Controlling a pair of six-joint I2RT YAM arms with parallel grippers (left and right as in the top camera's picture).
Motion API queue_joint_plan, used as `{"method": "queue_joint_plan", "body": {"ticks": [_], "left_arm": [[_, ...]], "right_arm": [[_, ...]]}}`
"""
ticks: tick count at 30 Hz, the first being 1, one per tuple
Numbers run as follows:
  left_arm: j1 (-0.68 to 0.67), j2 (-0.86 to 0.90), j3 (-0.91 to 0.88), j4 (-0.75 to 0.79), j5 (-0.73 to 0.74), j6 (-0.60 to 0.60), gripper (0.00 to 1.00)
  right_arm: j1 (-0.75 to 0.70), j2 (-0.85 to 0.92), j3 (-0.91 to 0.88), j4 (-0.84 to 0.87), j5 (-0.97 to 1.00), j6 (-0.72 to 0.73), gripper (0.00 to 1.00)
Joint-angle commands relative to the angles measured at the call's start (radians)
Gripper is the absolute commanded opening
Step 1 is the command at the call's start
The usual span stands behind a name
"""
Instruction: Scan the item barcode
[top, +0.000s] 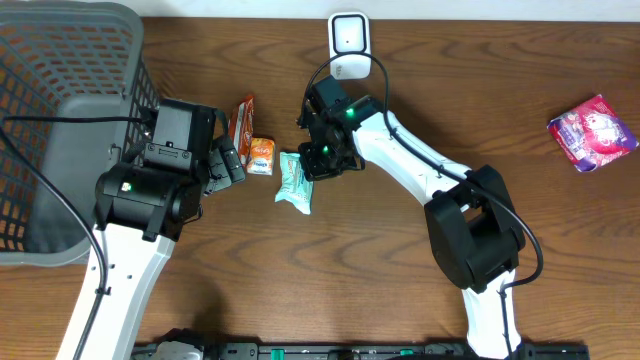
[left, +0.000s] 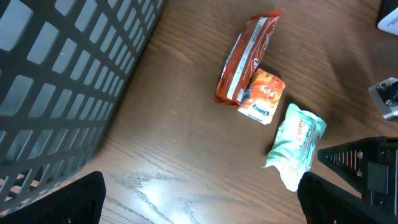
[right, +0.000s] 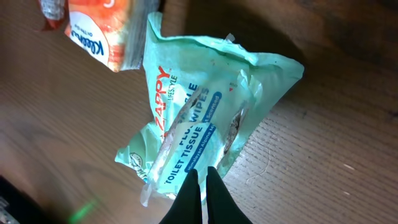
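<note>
Pinched shut at the right end effector (right: 200, 177), tips over the green wipes pack (right: 199, 106) mid-worktop (top: 450, 90) — spread wide at the left end effector (left: 202, 199), near an orange sachet (left: 263, 96).

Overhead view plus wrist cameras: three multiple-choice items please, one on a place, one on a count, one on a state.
1. The purple packet lies: A) mid-table B) far right, apart from the other packets C) in a gripper.
2. Packets on the table: A) two B) three C) four.
3. The right gripper is: A) wide open B) shut, tips at the wipes pack C) lifting a packet.
Answers: 1 B, it sits alone by the right edge; 2 C, red packet, orange pack, wipes pack and purple packet; 3 B, the right wrist view shows its fingers pressed together.
</note>
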Motion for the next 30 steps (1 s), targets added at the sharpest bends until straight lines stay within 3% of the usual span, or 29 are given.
{"method": "queue_joint_plan", "body": {"ticks": [1,7,15,21,30], "left_arm": [[0.004,0.002,0.004,-0.003,0.005,-0.016,0.98],[0.004,0.002,0.004,-0.003,0.005,-0.016,0.98],[0.004,0.002,0.004,-0.003,0.006,-0.016,0.98],[0.004,0.002,0.004,-0.003,0.006,-0.016,0.98],[0.004,0.002,0.004,-0.003,0.006,-0.016,0.98]], "right_arm": [[-0.005,-0.046,0.033,0.019,-0.026,0.032,0.01],[0.030,-0.034,0.032,0.035,0.010,0.047,0.01],[0.124,-0.017,0.002,0.039,0.244,0.146,0.01],[0.177,0.063,-0.076,0.156,0.270,0.167,0.01],[0.112,0.033,0.010,0.080,0.271,0.125,0.01]]}}
